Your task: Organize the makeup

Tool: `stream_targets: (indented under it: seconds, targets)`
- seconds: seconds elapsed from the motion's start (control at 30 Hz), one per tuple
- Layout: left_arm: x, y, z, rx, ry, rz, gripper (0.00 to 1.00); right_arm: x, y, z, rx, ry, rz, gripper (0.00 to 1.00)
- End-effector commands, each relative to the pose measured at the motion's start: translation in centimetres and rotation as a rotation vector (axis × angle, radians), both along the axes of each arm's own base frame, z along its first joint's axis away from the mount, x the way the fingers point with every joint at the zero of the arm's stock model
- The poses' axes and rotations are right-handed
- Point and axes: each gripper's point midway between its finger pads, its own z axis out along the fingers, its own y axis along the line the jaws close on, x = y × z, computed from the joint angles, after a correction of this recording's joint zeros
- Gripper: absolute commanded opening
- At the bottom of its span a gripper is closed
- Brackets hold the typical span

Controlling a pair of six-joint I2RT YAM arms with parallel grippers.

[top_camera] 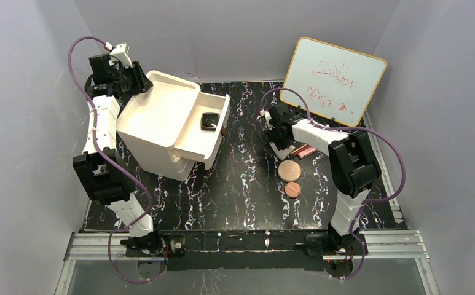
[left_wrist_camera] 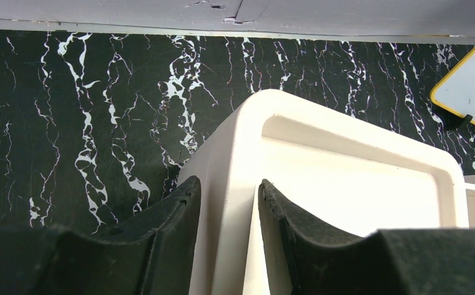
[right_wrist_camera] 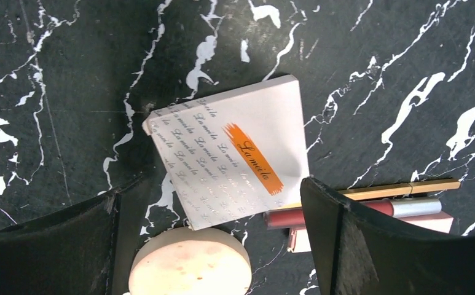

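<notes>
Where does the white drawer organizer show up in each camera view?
Top external: the white organizer is left of centre, toward the back.
Left wrist: lower centre to right, its wall between the fingers of the left gripper.
Right wrist: not in it.
Shared landmark: the black marble table, in all three views.

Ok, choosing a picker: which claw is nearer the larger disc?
Right. The right claw hovers open just beyond the larger disc; the left claw grips the white organizer, far across.
</notes>
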Motion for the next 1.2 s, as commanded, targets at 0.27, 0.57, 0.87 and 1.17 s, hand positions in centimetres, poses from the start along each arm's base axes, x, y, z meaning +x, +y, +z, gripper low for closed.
stream_targets:
  seconds: [0.27, 0.57, 0.87, 1.17]
  targets:
    - [-0.4, -0.7, -1.7, -0.039, 0.061, -0.024, 0.38, 3.3, -0.1, 0.5, 0.197, 0.013, -0.019, 1.00]
    - [-0.4, -0.7, -1.8, -0.038, 0.062, -0.022, 0.38, 3.4, 0.5, 0.3, 0.275, 0.079, 0.006, 1.00]
    - [-0.4, -0.7, -1.8, -0.039, 0.064, -0.023, 0.38, 2.4, 0.2, -0.4, 0.219, 0.054, -0.069, 1.00]
    - [-0.5, -0.8, -1.6, -0.037, 0.059, -0.025, 0.39, 2.3, -1.3, -2.1, 0.083, 0.078, -0.124, 0.84]
